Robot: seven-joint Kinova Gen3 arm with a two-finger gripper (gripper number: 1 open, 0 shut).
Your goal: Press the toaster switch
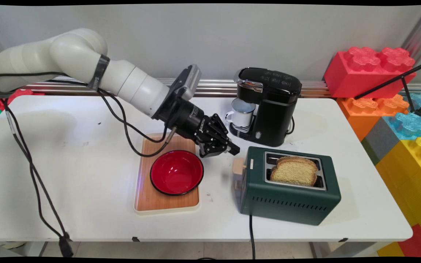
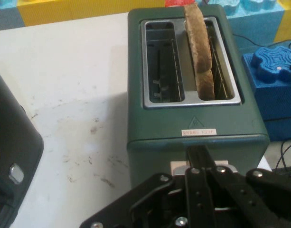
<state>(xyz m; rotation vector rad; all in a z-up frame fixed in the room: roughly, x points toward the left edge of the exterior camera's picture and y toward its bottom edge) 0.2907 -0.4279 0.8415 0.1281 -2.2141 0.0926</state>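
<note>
Reaching in from the upper left, the arm holds its black pincer (image 1: 228,149) low over the bench (image 1: 86,175), just beside the left end of the green toaster (image 1: 291,197). In the hand view the fingers (image 2: 202,164) appear pressed together, pointing at the toaster's (image 2: 197,123) end wall where its pale lever (image 2: 181,167) sits; whether the tips touch the lever I cannot tell. In the main view the lever (image 1: 238,168) shows as a tan knob on the toaster's left end, just right of and below the pincer.

One slice of toast (image 1: 294,171) stands in the toaster's nearer slot, sticking up above the top; the other slot is bare. From the hand camera the toast (image 2: 201,52) sits in the right-hand slot.

Left of the pincer a red bowl (image 1: 176,172) with a black rim rests on a wooden tray (image 1: 159,202). Behind the toaster stands a black coffee maker (image 1: 272,106) with a white mug (image 1: 241,113) under its spout. Big coloured toy blocks (image 1: 397,95) are stacked at the bench's right end. A black cord (image 1: 250,233) runs off the toaster's front over the bench edge.
</note>
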